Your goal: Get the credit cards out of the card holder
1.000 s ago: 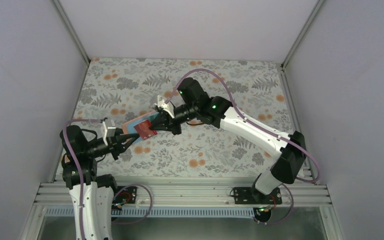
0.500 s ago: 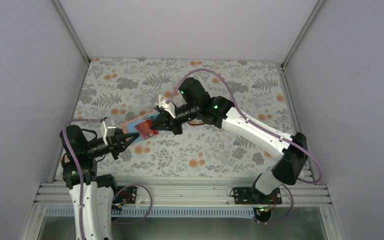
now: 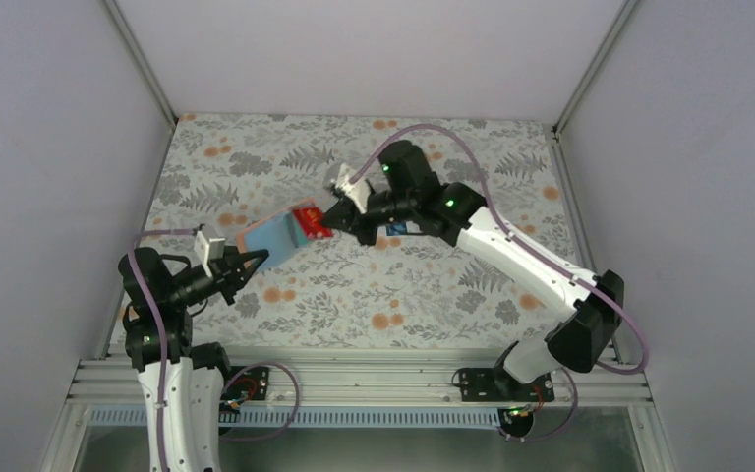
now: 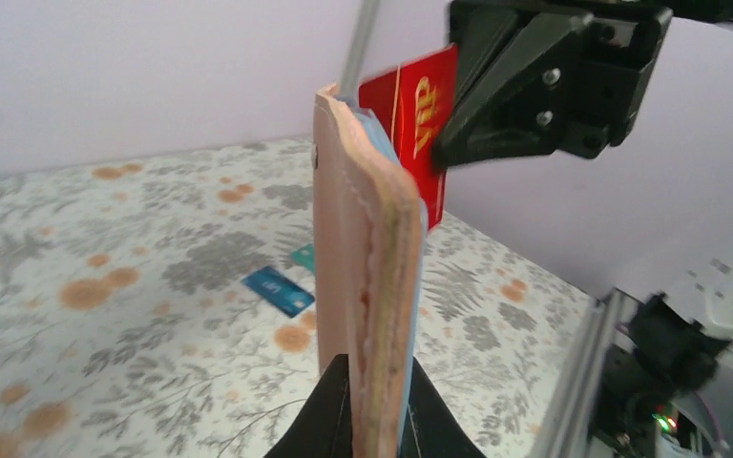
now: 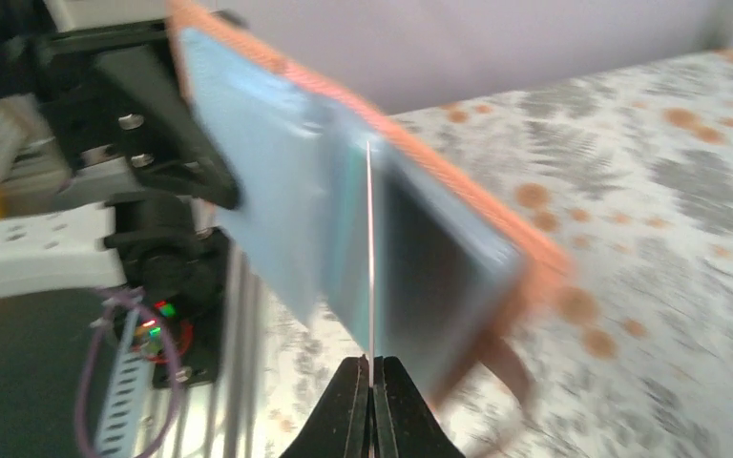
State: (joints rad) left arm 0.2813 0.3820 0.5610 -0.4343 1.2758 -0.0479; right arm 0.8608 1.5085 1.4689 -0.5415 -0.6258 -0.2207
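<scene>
Left gripper (image 4: 372, 405) is clamped on the bottom edge of the card holder (image 4: 365, 239), holding it upright and clear of the table (image 3: 423, 295). This anchors the pocket so a card can slide out lengthwise.

Red card (image 4: 418, 119) stands mostly proud of the holder's top. I cannot tell whether its lower corner is inside the lining.

Right gripper (image 3: 334, 218) pinches the red card's far edge, closed on it edge-on.

Beyond, blue card (image 4: 278, 290) and teal card (image 4: 303, 256) lie flat on the table, near each other.

Judgement: last card, nearly free.
</scene>
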